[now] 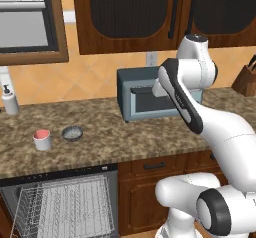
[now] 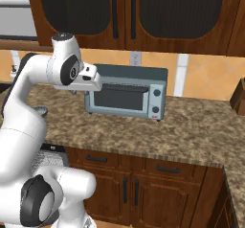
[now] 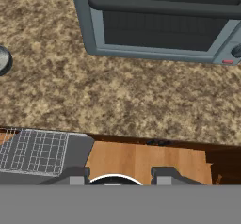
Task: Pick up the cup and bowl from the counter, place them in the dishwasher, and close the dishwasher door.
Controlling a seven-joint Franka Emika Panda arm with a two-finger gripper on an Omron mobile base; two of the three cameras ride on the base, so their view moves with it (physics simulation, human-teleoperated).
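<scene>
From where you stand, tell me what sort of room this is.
A home kitchen, by the look of it: a granite counter over wooden cabinets, a toaster oven on it, and an open dishwasher below.

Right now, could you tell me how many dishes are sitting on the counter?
2. The cup stands near the counter's front edge above the open dishwasher; the bowl sits just right of it, apart. Others may be hidden behind the arm.
</scene>
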